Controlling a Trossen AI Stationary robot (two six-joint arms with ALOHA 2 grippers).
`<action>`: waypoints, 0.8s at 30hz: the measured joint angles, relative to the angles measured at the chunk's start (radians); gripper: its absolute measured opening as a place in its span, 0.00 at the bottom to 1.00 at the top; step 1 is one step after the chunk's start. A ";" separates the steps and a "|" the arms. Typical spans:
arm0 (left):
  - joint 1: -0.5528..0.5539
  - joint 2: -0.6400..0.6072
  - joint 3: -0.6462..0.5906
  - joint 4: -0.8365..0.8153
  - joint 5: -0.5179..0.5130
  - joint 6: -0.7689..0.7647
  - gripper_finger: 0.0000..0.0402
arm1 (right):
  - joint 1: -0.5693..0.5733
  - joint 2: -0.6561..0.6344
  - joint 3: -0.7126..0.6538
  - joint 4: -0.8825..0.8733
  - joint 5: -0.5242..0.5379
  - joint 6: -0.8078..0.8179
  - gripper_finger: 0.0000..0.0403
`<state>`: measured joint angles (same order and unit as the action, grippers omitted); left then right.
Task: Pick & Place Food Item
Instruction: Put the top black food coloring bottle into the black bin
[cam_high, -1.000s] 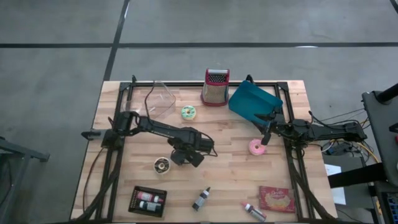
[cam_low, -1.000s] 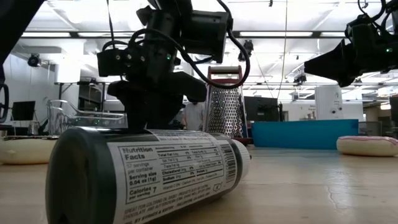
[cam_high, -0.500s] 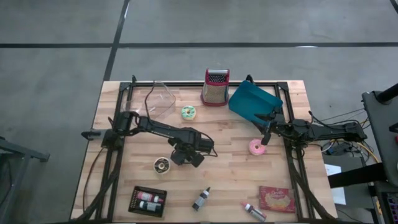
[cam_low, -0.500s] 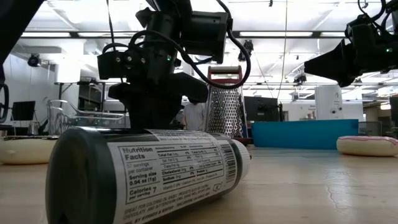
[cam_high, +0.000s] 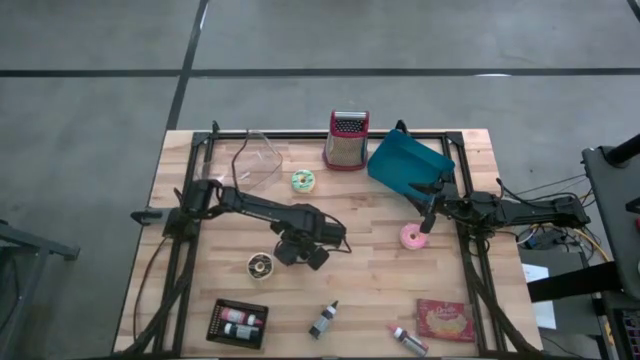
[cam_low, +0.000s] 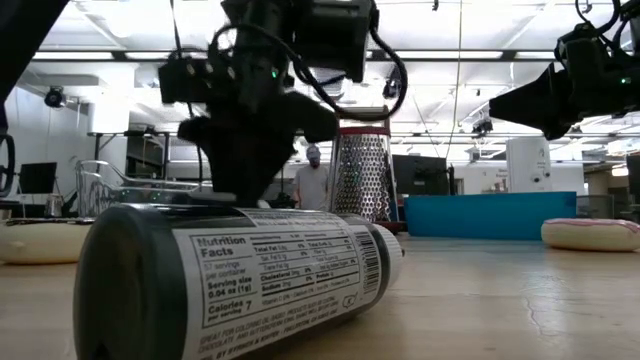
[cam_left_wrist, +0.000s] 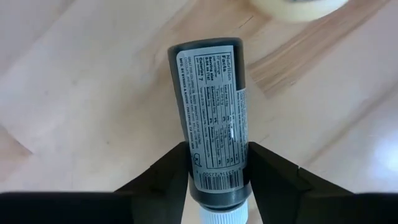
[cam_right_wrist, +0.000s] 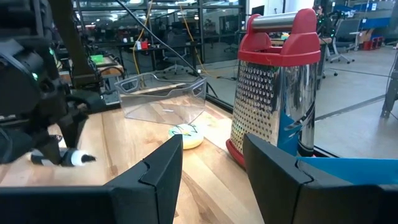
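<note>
Front edge: a second bottle (cam_high: 322, 320) lies on its side, bare wood around it. Mid-table: left gripper (cam_left_wrist: 217, 155) pinches dark labelled bottle (cam_left_wrist: 211, 106) near its white cap; possibly just off the table (cam_high: 470, 140). Right gripper (cam_right_wrist: 211, 146) spread, empty, beside pink donut (cam_high: 411, 237). Far edge: grater (cam_high: 346, 140).

Grey concrete floor (cam_high: 100, 60), ceiling strip lights (cam_low: 440, 55)

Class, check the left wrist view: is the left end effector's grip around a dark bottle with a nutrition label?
Yes, the left end effector has a finger pressed against each side of the dark bottle.
</note>
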<state>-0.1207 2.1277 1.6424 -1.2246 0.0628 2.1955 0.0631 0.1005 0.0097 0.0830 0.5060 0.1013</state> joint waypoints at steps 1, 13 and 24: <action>-0.003 0.000 0.019 -0.038 0.000 0.011 0.38 | 0.000 0.000 0.000 0.000 0.000 0.000 0.41; -0.144 -0.005 0.213 -0.344 0.000 0.213 0.38 | 0.000 0.000 0.000 0.000 0.000 0.000 0.41; -0.334 -0.049 0.210 -0.345 0.053 0.259 0.38 | 0.000 0.001 0.000 0.000 0.000 0.000 0.41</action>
<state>-0.4547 2.0791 1.8519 -1.5700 0.1158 2.4547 0.0628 0.1013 0.0096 0.0830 0.5060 0.1013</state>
